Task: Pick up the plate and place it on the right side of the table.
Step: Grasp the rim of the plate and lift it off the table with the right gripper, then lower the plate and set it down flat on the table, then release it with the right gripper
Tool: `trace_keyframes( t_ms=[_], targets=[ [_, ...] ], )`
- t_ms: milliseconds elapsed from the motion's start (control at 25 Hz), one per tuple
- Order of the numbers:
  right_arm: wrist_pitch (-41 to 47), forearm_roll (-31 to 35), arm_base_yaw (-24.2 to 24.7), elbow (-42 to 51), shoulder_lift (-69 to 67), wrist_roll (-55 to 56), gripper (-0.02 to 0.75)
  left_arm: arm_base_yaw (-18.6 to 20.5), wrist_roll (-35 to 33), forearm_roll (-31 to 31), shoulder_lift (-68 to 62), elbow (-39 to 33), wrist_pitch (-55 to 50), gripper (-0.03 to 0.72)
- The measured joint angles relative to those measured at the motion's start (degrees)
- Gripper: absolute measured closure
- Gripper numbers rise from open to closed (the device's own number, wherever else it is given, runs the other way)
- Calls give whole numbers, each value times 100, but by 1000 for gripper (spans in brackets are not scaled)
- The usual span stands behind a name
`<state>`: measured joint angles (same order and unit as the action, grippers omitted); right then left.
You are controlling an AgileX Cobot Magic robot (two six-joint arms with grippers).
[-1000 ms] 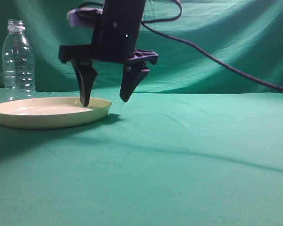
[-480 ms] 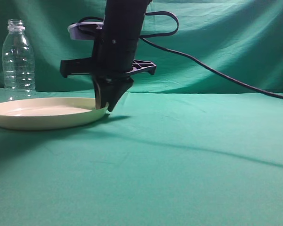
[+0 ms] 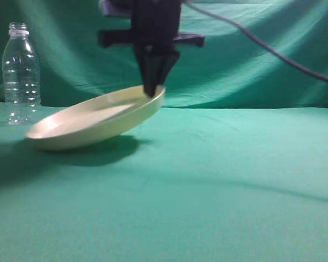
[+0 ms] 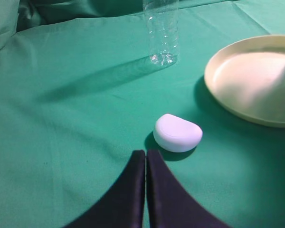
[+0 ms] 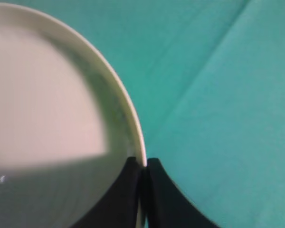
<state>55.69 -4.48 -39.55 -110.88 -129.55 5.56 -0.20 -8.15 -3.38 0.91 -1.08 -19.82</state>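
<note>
Clear ribbed plastic, tall and upright: bottle [image 3: 21, 73] near the table's far left edge, cap end cut off in the left wrist view, standing well apart from everything else. Cream-yellow plastic next, smooth and faintly glossy: plate [image 3: 98, 124], wide, shallow, round, with a raised rim, tilted; right rim lifted clear of the cloth, left rim low near the cloth, whether touching cannot be told, dark shadow pooled underneath. Pinched at that raised right rim by the right gripper [image 3: 153, 91], matte black, tapering fingers pressed together on the thin edge, one finger inside the plate [image 5: 61, 104] and one outside, seen close in the right wrist view [image 5: 143, 166]. Black cable trailing off to the upper right. Left gripper [image 4: 146, 156] low over the table, black wedge-shaped fingers pressed flat against each other, nothing between. Just beyond those tips, pale bluish-white rounded object [image 4: 177, 133], smooth, pebble-like, lying on the cloth, apart from the plate rim [image 4: 256, 78]. Teal-green cloth over the table [image 3: 224, 185], soft, creased in long shallow folds; same green fabric hung as backdrop [image 3: 251, 33], loosely draped.
</note>
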Motion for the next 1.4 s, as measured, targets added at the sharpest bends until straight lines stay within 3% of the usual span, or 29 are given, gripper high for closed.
trace_keyframes(
  t_ms=[240,400,920,1200,1240,1280,1400],
  targets=[
    [1129,-44,436,-19,557,-627,738,0,0,0,0,0,0,688],
    [1249,-44,944,489,965,-767,738,0,0,0,0,0,0,688],
    [-579,-93,3406,3748,2717,-696,738,0,0,0,0,0,0,688],
    [-1271,-49,3770,4238,2440,-683,738,0,0,0,0,0,0,688],
    [-1313,-37,3770,4238,2387,-683,690,0,0,0,0,0,0,688],
    [-1335,-7,3770,4238,2350,-683,690,0,0,0,0,0,0,688],
    [-1329,63,3770,4248,2311,-683,529,0,0,0,0,0,0,688]
  ],
)
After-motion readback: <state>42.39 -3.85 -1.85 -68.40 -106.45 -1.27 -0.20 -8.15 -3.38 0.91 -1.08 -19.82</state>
